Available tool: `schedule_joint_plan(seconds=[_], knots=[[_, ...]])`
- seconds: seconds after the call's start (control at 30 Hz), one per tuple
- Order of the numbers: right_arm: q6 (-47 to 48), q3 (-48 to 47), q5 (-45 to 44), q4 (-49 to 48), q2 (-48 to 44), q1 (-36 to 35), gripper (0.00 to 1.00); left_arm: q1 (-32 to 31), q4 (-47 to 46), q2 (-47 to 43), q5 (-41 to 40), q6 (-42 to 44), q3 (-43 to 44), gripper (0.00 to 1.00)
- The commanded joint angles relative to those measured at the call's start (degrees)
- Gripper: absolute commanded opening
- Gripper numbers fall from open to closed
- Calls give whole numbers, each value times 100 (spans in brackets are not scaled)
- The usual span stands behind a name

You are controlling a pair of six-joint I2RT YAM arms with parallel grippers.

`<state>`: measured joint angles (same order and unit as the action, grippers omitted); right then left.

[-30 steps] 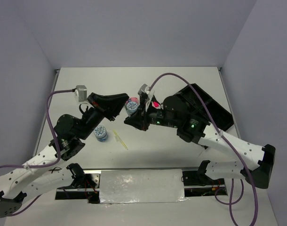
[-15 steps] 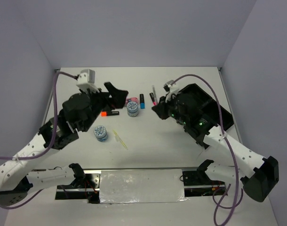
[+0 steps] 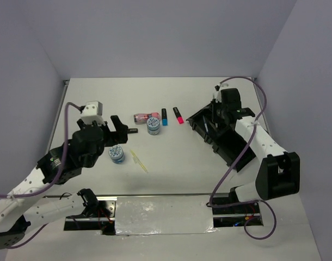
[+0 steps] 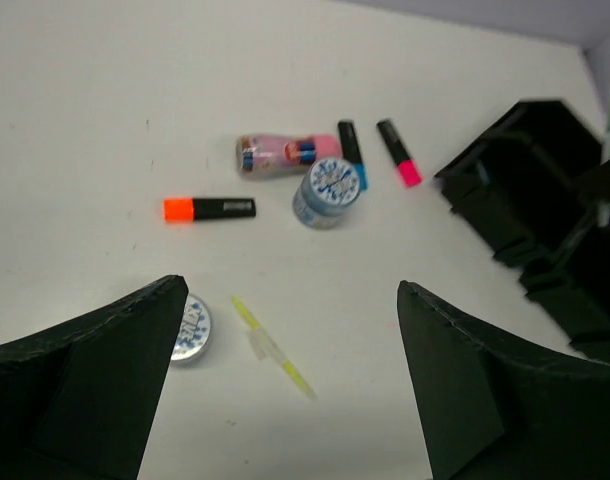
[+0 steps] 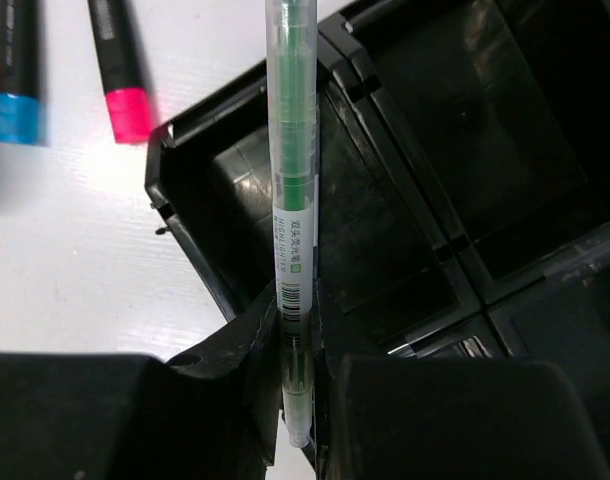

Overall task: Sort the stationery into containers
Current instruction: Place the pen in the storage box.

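Stationery lies scattered on the white worktop (image 3: 182, 157), left of the black plastic rectangular organiser tray (image 3: 223, 144) with its several compartments. The right tool (image 5: 295, 380) is over the tray's far-left end, pinching a thin clear pen with a green core and a barcode label (image 5: 290, 180). The fingers press on the pen's lower part. In the right wrist view the shaft crosses the corner compartment and the tray's rim; whether its tip touches anything I cannot tell.

The left tool (image 4: 290, 288) is spread wide and holds nothing, raised above the loose items. Below it lie a short black marker with an orange end (image 4: 208, 209), a round blue-white disc (image 4: 190, 328) and a thin yellow pen (image 4: 272, 347), well apart from one another.

Further from the arms, a pink tube (image 3: 146, 117) lies on its side. Just beside its right end are a second blue-white disc (image 3: 153, 125) and a black marker with a blue end (image 3: 164, 116). A black marker with a pink end (image 3: 178, 115) lies between the blue one and the tray, touching neither.
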<state>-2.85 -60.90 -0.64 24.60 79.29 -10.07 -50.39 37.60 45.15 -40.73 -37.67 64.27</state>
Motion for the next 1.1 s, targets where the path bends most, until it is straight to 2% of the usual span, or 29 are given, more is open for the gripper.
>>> schedule_joint_plan(seconds=[0.0,0.07,0.27,0.53,0.6,0.63,0.77,0.83,0.97,1.07], knots=[[40,-247,118,195,122,22,4,21,141,-76,223,84,-283,99],[-153,-168,73,46,175,31,8,20,194,-120,267,102,-493,99],[-110,79,266,-218,491,22,10,29,107,-427,276,225,-1047,99],[30,-35,258,-166,852,31,21,29,221,-445,338,190,-1083,99],[66,-53,223,-122,834,31,27,29,212,-463,390,181,-1101,99],[74,-62,249,-122,825,31,34,29,203,-498,399,190,-1118,99],[74,-132,205,9,861,31,52,29,168,-524,461,216,-1136,99],[74,-106,258,1,799,22,60,29,168,-516,452,208,-1127,99],[-83,-150,363,89,248,5,60,29,168,-524,382,181,-1127,99],[-329,-159,382,54,-507,-468,61,29,335,-446,93,6,-1084,99]])
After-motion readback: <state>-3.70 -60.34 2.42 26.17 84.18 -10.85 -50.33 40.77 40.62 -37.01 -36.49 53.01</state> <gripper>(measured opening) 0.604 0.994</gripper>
